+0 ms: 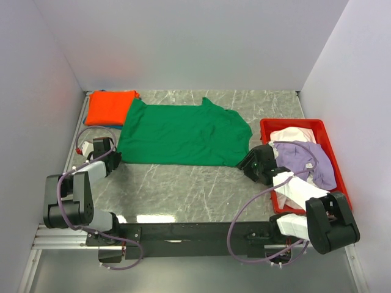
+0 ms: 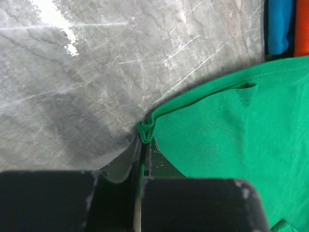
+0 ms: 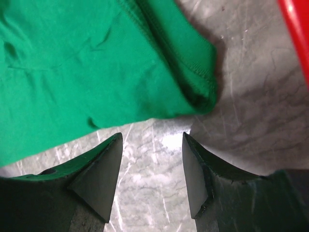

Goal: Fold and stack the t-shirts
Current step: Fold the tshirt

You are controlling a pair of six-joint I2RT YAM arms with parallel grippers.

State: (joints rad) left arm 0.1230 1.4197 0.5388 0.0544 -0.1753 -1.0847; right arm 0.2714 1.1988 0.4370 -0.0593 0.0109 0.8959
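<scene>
A grey marble table (image 1: 195, 189) walled in by white panels carries the whole scene, with the two arms mounted at its near edge. The green shirt (image 1: 183, 134) lies spread nearly flat across the far middle of the table, and it is the biggest piece of cloth in view. A red tray (image 1: 292, 122) sits along the right side, just beside that shirt's right edge. At the far left corner a folded orange shirt (image 1: 110, 108) touches the green shirt's upper left edge. A lilac shirt (image 1: 308, 160) is bunched in the tray, with a white shirt (image 1: 290, 134) crumpled beside it toward the far end. A blue shirt (image 2: 280, 24) shows only as a strip beside the orange one in the left wrist view. The left gripper (image 2: 145, 140) is at the green shirt's near left corner, its fingers pinched tight on a small fold of the hem. The right gripper (image 3: 152, 140) stands at the near right corner with its fingers spread wide over bare marble, gripping nothing, the green hem just beyond the tips
</scene>
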